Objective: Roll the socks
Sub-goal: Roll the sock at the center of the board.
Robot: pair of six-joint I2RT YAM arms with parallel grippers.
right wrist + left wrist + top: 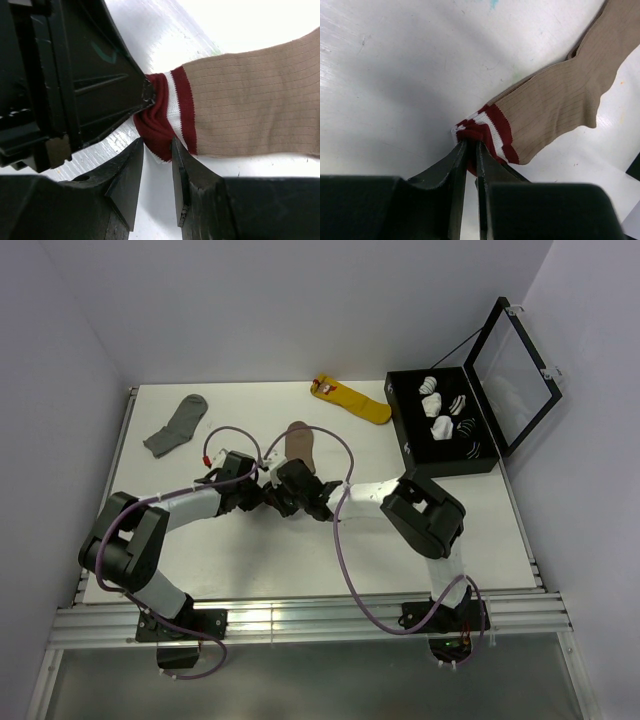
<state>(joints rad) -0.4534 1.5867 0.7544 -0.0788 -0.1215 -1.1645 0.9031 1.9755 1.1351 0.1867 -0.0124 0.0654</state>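
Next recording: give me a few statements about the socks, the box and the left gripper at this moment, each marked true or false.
1. The left gripper is shut on the dark red and white striped cuff of the tan-brown ankle sock. True.
2. The plain grey sock lies inside the black box. False: it lies on the white table, at the far left.
3. The black box's clear lid stands open. True.
4. The yellow sock with a red tag lies on top of the tan-brown ankle sock. False: they lie apart, the yellow one nearer the box.
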